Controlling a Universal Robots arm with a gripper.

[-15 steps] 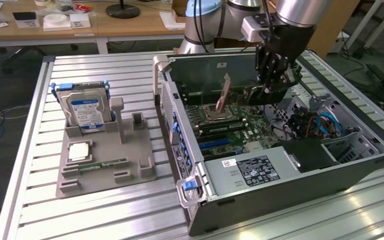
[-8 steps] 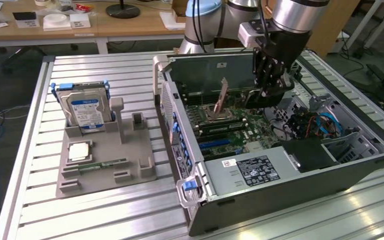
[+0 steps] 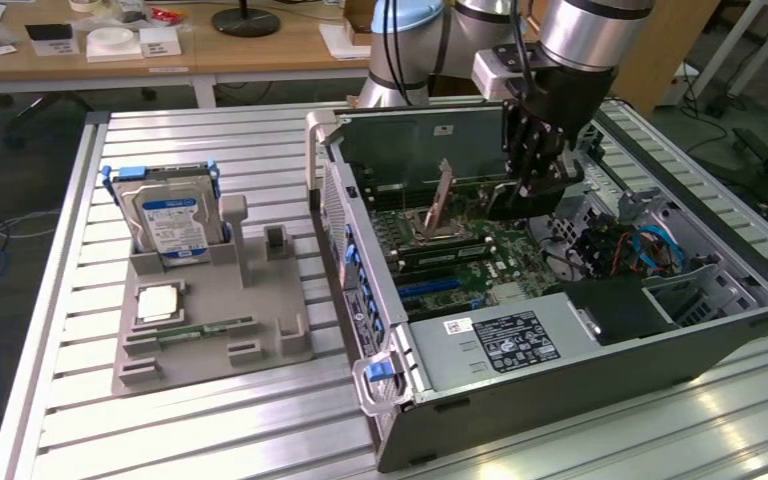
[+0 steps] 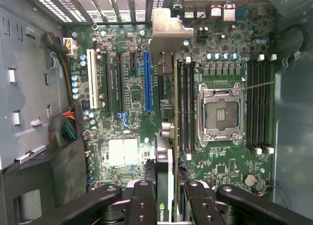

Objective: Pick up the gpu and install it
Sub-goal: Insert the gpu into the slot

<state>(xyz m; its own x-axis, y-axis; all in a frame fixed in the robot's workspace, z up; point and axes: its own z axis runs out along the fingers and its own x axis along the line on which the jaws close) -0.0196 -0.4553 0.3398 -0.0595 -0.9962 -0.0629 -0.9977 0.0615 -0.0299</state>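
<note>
Green circuit board runs under the hand (image 4: 166,205) from the wrist view: the motherboard (image 4: 132,93) lying flat in the open computer case (image 3: 584,360). I have the hand partly closed, its fingers (image 4: 142,200) pressed against both faces of the gpu (image 4: 165,161), so the card is gripped and not loose. I see the gpu edge-on, standing on its long edge and reaching straight out from between the fingers, with its silver end bracket (image 4: 166,32) at the far end from the hand, near the slotted rear wall of the case.

The card hangs over the board alongside the long blue slot (image 4: 147,80), just to one side of it, between that slot and a bank of memory slots (image 4: 183,107). I cannot tell whether its lower edge touches the board. The open processor socket (image 4: 220,112) lies past those memory slots, further from the card.

In the exterior view the hand (image 3: 538,175) reaches down inside the case from above. Well apart from the hand, outside the case, a hard drive (image 3: 171,225) with a blue-and-white label stands upright in a grey holder (image 3: 211,330) on the ribbed metal bench (image 3: 157,430).
</note>
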